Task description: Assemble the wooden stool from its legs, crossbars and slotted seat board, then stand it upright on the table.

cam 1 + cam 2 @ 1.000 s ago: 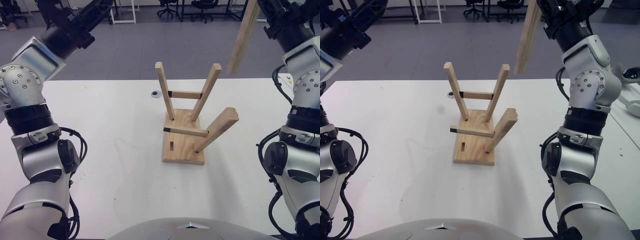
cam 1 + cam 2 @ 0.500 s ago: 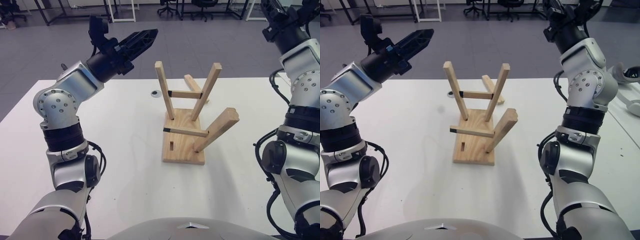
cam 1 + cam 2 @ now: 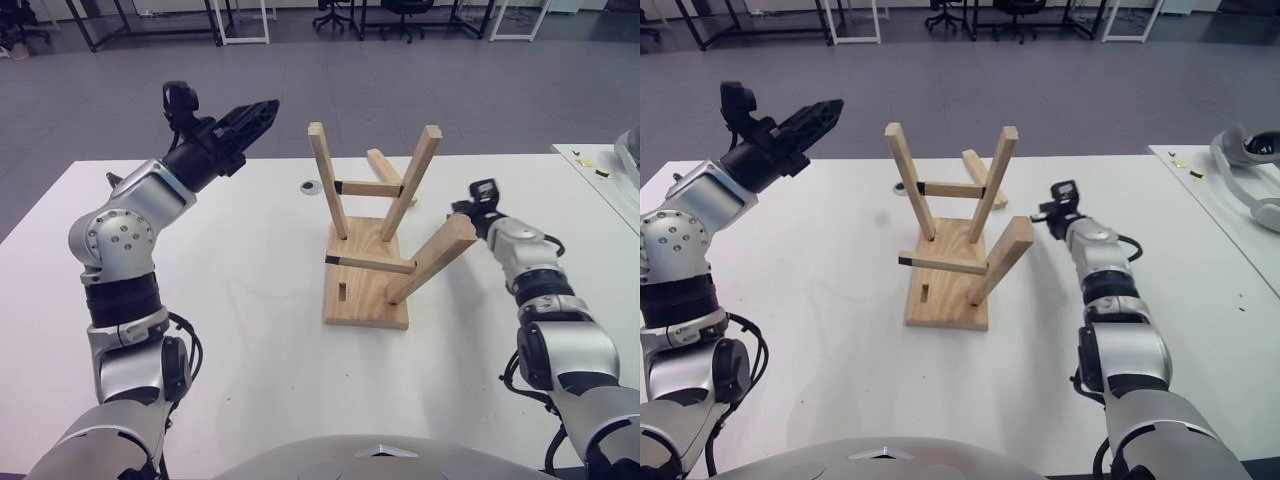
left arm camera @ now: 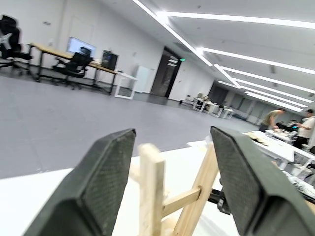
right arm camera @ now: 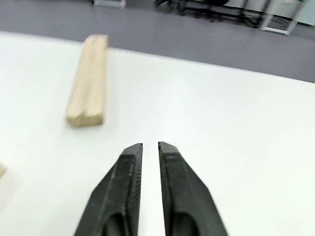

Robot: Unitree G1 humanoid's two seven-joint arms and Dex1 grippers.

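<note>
Rising from the upturned seat board (image 3: 366, 296), three legs (image 3: 329, 182); left pincer (image 3: 266, 107) half open, right pincer (image 5: 150, 147) closed, empty.

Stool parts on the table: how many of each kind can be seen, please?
Seat board: 1
Legs set in the board: 3
Loose leg lying behind: 1
Crossbars: 2
Total: 7

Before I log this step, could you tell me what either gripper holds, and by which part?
Nothing is held: the left gripper is open, the right gripper shut and empty.
</note>
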